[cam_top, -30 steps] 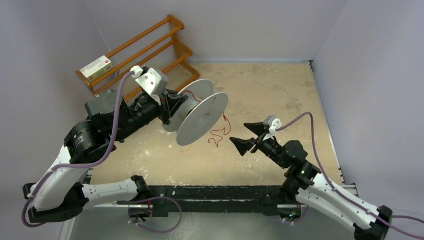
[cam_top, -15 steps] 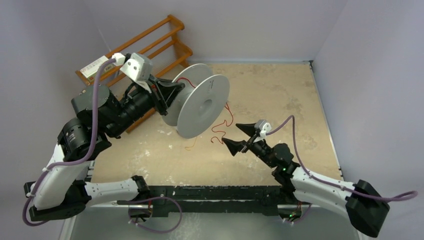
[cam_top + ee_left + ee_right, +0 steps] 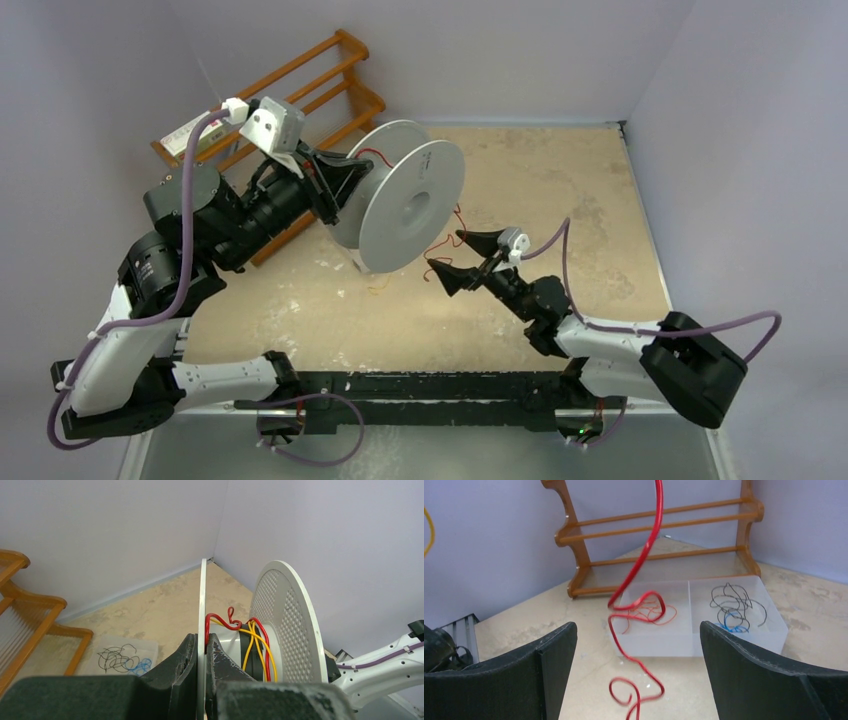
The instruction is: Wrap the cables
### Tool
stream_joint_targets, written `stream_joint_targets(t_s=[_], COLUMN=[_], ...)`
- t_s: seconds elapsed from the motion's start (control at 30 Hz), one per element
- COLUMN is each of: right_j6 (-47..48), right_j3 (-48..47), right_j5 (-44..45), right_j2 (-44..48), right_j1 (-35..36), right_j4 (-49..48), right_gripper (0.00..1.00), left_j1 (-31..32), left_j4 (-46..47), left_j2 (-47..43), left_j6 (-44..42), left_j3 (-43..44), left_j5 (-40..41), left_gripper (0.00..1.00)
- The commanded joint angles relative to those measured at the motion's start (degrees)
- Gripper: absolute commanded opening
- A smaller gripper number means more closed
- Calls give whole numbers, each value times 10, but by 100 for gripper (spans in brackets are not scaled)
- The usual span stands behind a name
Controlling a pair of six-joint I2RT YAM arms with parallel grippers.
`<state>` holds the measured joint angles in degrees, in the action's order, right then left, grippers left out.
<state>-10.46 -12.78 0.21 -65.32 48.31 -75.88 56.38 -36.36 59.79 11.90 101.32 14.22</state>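
Note:
My left gripper [image 3: 343,186] is shut on the near flange of a white spool [image 3: 410,205] and holds it tilted above the table. In the left wrist view its fingers [image 3: 192,652] pinch the thin flange [image 3: 202,595], with red cable [image 3: 220,621] and yellow cable [image 3: 248,650] wound on the hub. A long red cable [image 3: 460,218] dangles from the spool above the table. My right gripper [image 3: 445,257] is open, low beside it. In the right wrist view the red cable [image 3: 639,570] hangs between the wide-apart fingers [image 3: 549,655], touching neither.
A clear two-part tray [image 3: 659,640] lies behind the red cable, with thin orange-red wire [image 3: 651,614] in one half and black cables [image 3: 734,600] and a blue one [image 3: 734,628] in the other. A wooden rack [image 3: 300,90] with a box [image 3: 185,135] stands at the back left.
The left arm has lifted the spool higher. The right arm has swung left toward the hanging red cable, its jaws opening a little wider.

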Motion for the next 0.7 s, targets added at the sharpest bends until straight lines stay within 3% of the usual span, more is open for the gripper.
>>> stream_joint_targets(t_s=[0.0,0.13,0.27,0.4,0.57,0.6,0.67], right_j6=[-5,-25,-38,-45,-46,-47,-54], right_j3=[-37,-49,-60,-59,-52,-50,-44], right_j5=[-18,-29,-38,-47,-56,-58,-58], right_j2=[-33,-74,-113,-131,-134,-135,-141], right_j1=[-6,-9,-11,-12,-12,-12,-12], right_j4=[-102,-150,-189,-217,-200,-196,-198], right_gripper=[93,91,83,56,7,0,0], left_j1=[0,0,0,0,0,0,0], left_j4=[75,77,79,76,75,76,81], left_j2=[-6,-6,-6,-6,-6,-5,-3], left_j6=[20,23,25,24,21,20,21], left_j3=[37,35,35,35,32,29,21], left_j5=[6,4,1,3,30,40,63], left_gripper=[0,0,0,0,0,0,0])
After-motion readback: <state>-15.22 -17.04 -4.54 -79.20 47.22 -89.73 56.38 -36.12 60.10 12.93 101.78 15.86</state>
